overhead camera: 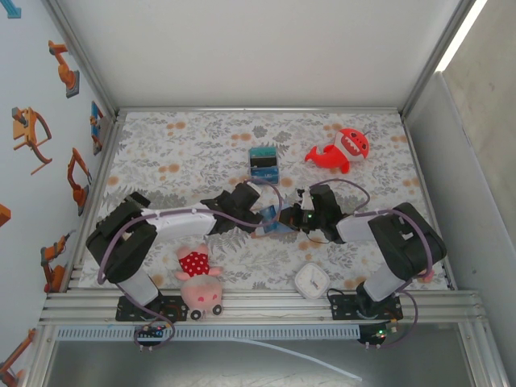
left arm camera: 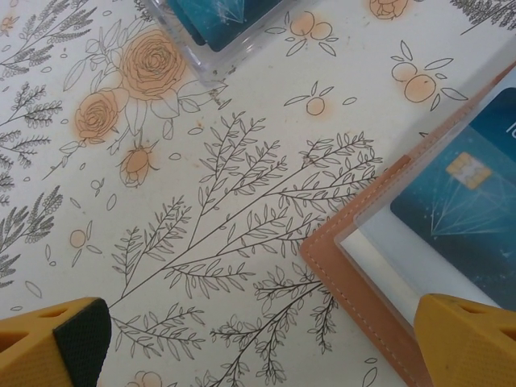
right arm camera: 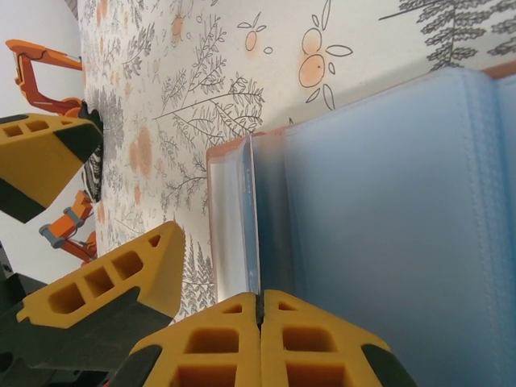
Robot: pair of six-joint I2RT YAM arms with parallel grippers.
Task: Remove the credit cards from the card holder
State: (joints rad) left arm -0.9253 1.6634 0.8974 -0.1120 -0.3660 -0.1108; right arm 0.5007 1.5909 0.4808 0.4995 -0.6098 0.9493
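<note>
You will find no text that can be read. The teal card [left arm camera: 459, 218] in the card holder [left arm camera: 347, 266], about mid-table, has a gold chip and, above it, a scrap of white lettering cut off at the picture's edge, too little to make out. The striped box [overhead camera: 264, 164] toward the table's far edge shows only bands of colour at this size. The small white dial [overhead camera: 310, 280] by the near edge has markings too small to tell.
</note>
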